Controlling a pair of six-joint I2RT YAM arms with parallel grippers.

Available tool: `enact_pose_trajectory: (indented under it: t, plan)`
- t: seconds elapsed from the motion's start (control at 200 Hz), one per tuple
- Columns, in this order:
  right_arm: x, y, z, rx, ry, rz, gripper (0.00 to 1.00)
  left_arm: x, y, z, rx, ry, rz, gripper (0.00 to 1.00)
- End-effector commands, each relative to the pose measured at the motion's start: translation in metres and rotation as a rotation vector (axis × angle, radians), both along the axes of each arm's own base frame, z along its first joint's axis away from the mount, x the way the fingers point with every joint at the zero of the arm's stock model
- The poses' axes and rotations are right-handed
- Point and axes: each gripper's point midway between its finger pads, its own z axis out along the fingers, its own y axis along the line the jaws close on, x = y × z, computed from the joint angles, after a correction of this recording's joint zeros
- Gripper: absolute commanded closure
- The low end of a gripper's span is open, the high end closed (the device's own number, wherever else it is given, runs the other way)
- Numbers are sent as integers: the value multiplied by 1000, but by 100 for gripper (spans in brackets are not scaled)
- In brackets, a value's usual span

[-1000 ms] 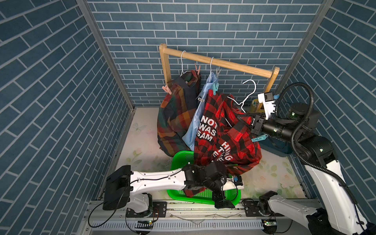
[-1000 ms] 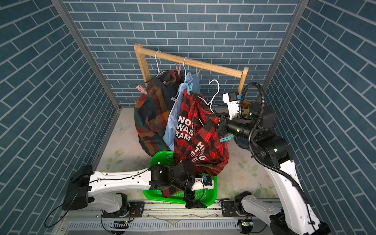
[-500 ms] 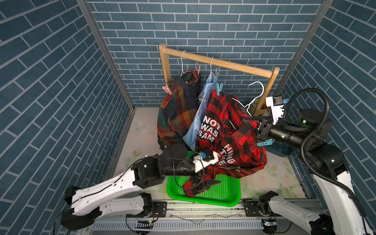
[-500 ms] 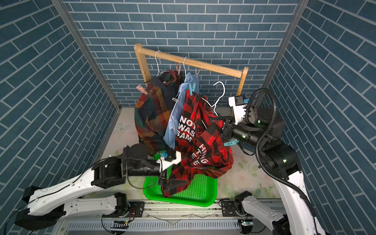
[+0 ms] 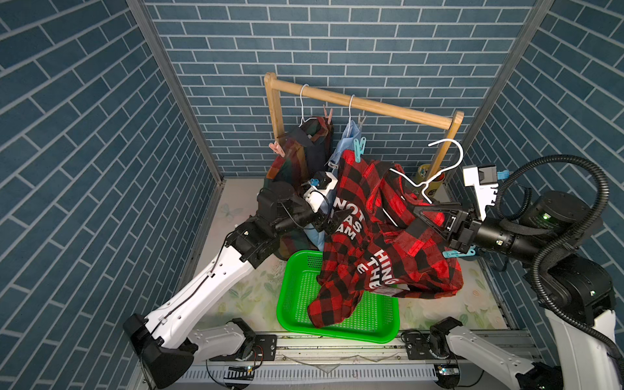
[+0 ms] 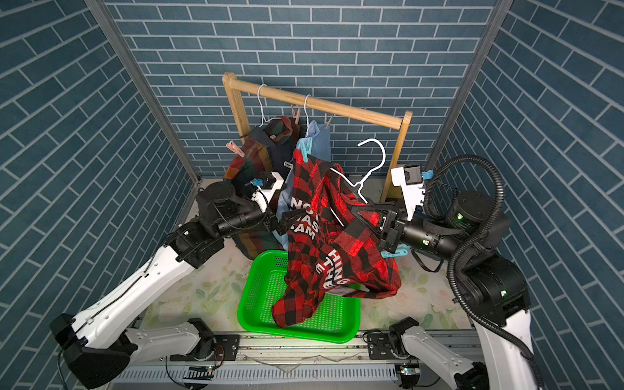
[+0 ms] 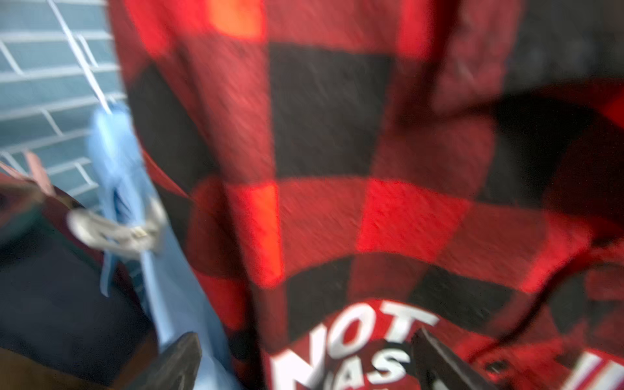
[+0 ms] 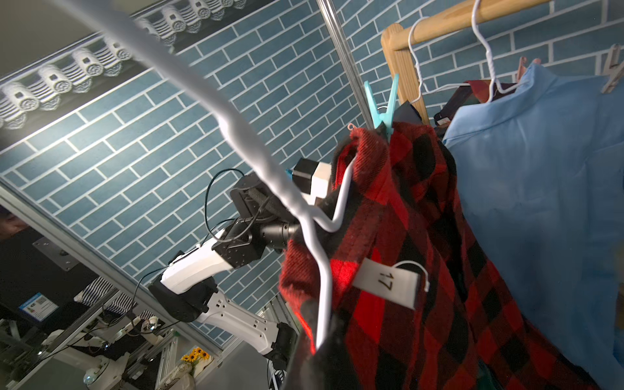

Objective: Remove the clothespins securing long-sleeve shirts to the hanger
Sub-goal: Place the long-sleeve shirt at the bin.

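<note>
Jaws on the right gripper (image 5: 418,216) were pressed together on the wire of the white hanger (image 8: 233,130), just below its neck, with folds of the red-and-black shirt (image 5: 405,250) bunched around them. That hanger was off the wooden rail (image 5: 371,106) and tilted, its hook free in the air. A teal clothespin (image 5: 359,148) pinched the shirt's raised shoulder at the hanger's far end. A second teal peg (image 5: 461,254) showed just under the right wrist; what it was clipped to could not be told.

The left gripper (image 5: 332,219) stood wide open and held nothing. Its tips were close against the white lettering on the shirt, though contact could not be made out. The shirt's lower end hung down over the green basket (image 5: 297,297) on the floor.

Behind it, the light blue shirt (image 5: 346,141) and the dark plaid shirt (image 5: 293,162) hung on their own hangers from the rail. A grey clothespin (image 7: 114,233) sat on the blue shirt's edge, and a pink clothespin (image 5: 277,148) on the plaid shirt's near shoulder.
</note>
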Motion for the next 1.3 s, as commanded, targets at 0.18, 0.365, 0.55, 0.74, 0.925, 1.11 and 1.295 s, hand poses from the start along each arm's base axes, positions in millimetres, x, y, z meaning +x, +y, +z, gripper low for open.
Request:
enact_pose_trajectory:
  t: [0.18,0.365,0.55,0.74,0.925,1.11,1.295]
  plan:
    - [-42,-8,45,81,-146,97,100,0,6,84,-4,-219,-56,0]
    - [-49,-10,51,90,-163,105,100,16,5,105,-41,-233,-69,0]
    - [-49,-11,51,91,-168,103,100,15,-11,101,-63,-128,-246,0]
    - [-47,-12,52,90,-178,84,100,-9,-30,89,-75,-1,-473,0]
    - [-41,-13,51,81,-182,56,100,-25,-24,78,-65,44,-489,10]
    - [-33,-10,48,73,-170,46,100,-57,-10,83,-69,21,-490,22]
    - [-25,-7,51,86,-170,37,100,-86,-5,83,-83,85,-533,46]
